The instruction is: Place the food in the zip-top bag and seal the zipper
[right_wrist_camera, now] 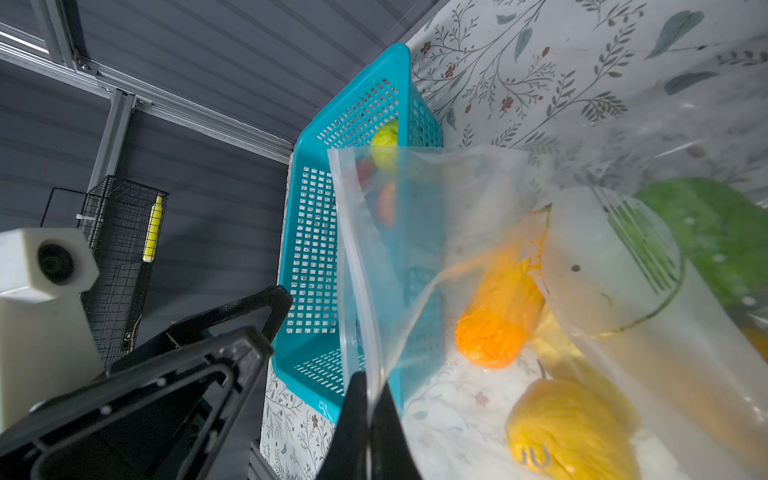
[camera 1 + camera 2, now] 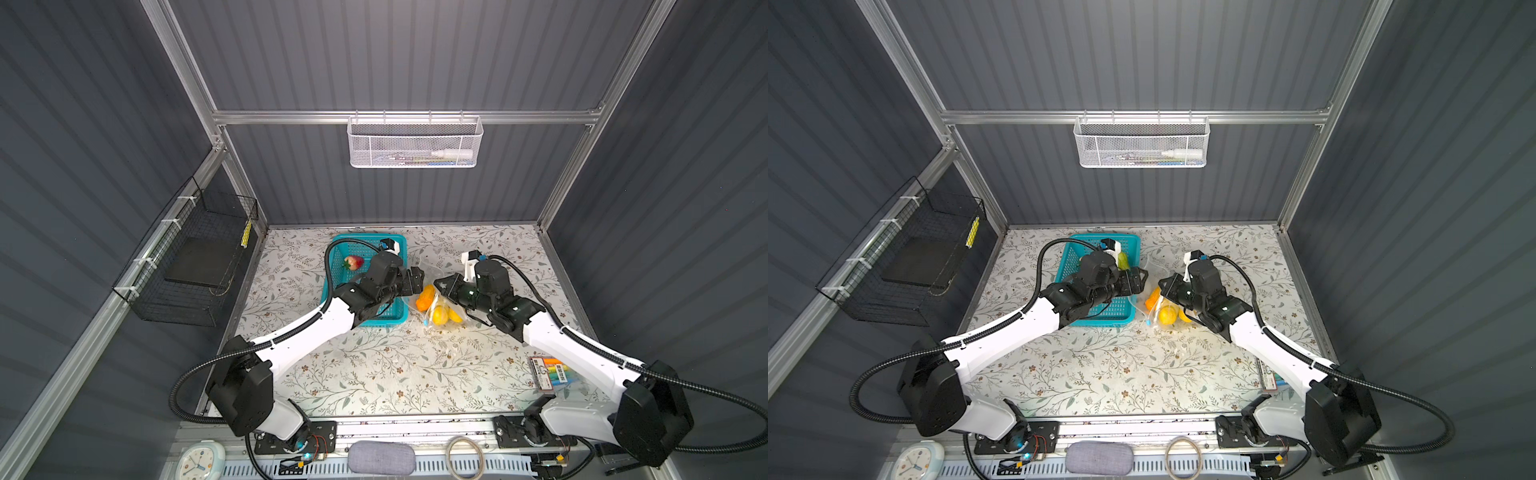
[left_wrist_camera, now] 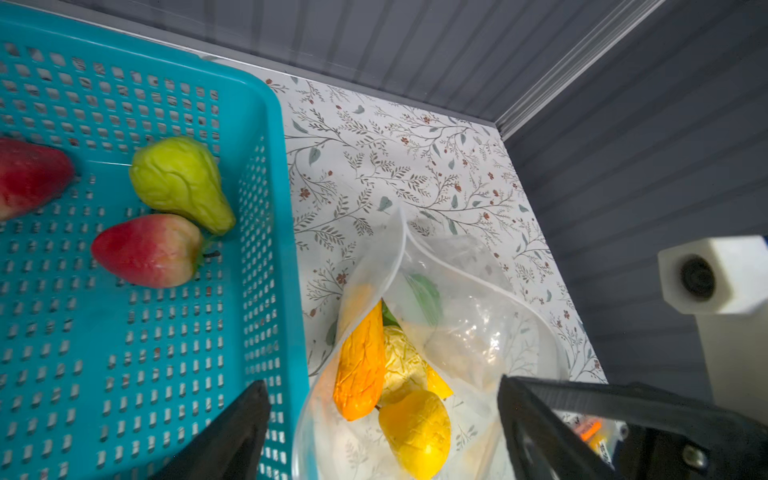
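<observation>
My left pincer point(image 3: 380, 386) gapes wide and empty over the zip-top bag point(image 3: 457, 332), whose mouth edge my right pincer point(image 1: 368, 386) pinches up. I'm mid-loading, so next I grab food point(image 3: 145, 249) — seemingly 3 pieces — from the basket point(image 3: 266, 124) beside it.

Clear plastic zip-top bag point(image 3: 469, 324) lies right of teal perforated plastic basket point(image 3: 124, 374); small toy fruits point(image 3: 149, 249) lie inside both.

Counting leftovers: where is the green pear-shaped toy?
Left wrist view: the green toy lies in the teal basket beside a red toy fruit, at the wall facing the zip-top bag.
</observation>
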`<state>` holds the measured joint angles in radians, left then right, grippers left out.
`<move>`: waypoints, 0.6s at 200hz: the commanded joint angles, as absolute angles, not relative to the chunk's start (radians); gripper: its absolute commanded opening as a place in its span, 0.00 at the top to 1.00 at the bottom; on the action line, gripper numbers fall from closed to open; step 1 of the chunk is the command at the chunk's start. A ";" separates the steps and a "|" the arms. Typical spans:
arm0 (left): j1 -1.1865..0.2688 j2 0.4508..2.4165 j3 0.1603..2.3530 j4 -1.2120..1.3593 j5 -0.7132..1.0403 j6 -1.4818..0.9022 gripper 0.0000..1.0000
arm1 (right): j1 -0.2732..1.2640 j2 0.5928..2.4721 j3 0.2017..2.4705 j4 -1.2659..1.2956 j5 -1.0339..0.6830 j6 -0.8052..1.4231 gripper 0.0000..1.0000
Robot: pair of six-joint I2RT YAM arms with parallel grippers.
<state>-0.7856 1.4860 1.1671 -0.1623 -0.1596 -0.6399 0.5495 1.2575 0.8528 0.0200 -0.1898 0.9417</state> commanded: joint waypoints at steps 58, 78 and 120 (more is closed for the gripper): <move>-0.741 1.551 1.138 -0.231 -0.120 -0.646 0.40 | 0.548 1.247 0.843 0.004 -0.184 0.937 1.00; -0.736 1.588 1.152 -0.225 -0.079 -0.646 0.47 | 0.548 1.245 0.842 -0.001 -0.181 0.931 1.00; -0.735 1.614 1.157 -0.182 -0.006 -0.643 0.59 | 0.548 1.250 0.840 -0.002 -0.181 0.931 1.00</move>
<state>-0.7368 1.6127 1.1488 -0.2165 -0.0719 -0.6472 0.5495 1.2575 0.8516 0.0059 -0.1898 0.9417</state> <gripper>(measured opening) 0.448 0.042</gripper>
